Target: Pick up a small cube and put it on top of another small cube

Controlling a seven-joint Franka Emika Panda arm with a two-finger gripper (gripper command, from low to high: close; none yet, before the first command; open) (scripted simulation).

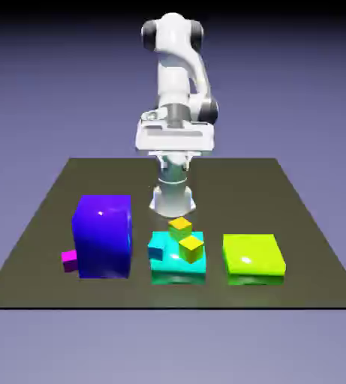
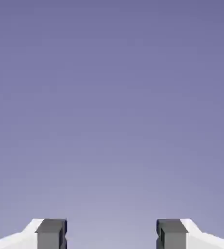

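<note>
**2 finger tips apart, nothing between them**

2 grey finger tips show at the bottom of the hand view, well apart, with only the plain blue-violet backdrop between and beyond them; the gripper stands open and holds nothing. In the exterior view the white arm rises from around the middle of the table, and the fingers themselves cannot be made out there.

On the table, the tiny magenta cube rests on the surface at the exterior view's left, touching or just beside the lower left of the big blue block. To the right of that block lies a flat cyan block, with 2 small yellow cubes on it: 1 toward its far edge and 1 nearer the camera, just beside each other. A small darker teal cube sits at the cyan block's left part. Further toward the exterior view's right, apart from the cyan block, lies a flat lime-green block.
</note>
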